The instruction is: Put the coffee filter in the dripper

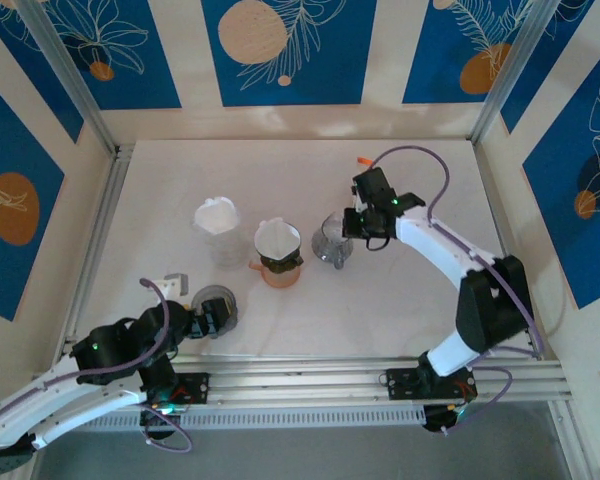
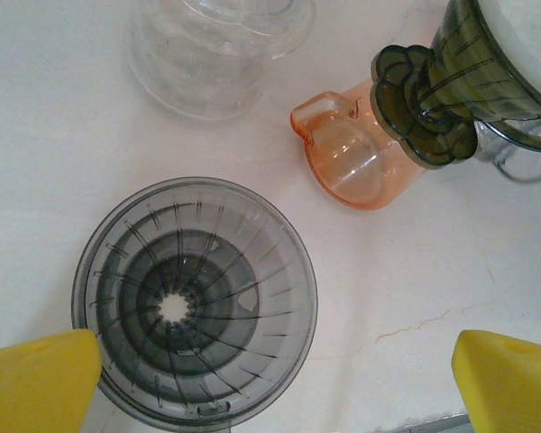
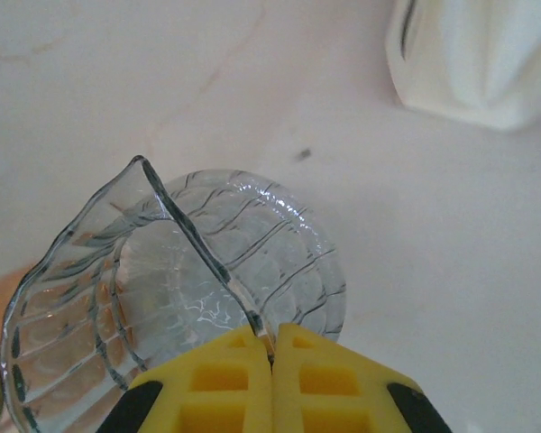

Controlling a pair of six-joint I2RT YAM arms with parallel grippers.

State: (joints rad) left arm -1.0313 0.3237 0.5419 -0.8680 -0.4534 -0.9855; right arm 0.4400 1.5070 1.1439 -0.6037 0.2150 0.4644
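The left gripper (image 1: 202,322) is fully open and holds nothing. It is positioned over the grey dripper (image 2: 194,302), at 7 o'clock on the table (image 1: 400,310). The right gripper (image 3: 270,352) is closed at the rim of the clear glass jug (image 3: 176,289). The white coffee filter (image 1: 278,237) sits inside the dark green dripper (image 2: 451,81) on the orange base (image 2: 356,158), just beside the glass jug at its 9 o'clock.

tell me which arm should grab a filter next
Right. The left claw is open and empty over the grey dripper, with the white filters standing just beyond it. The right claw is shut at the rim of the clear glass jug, with the filters ahead of it.
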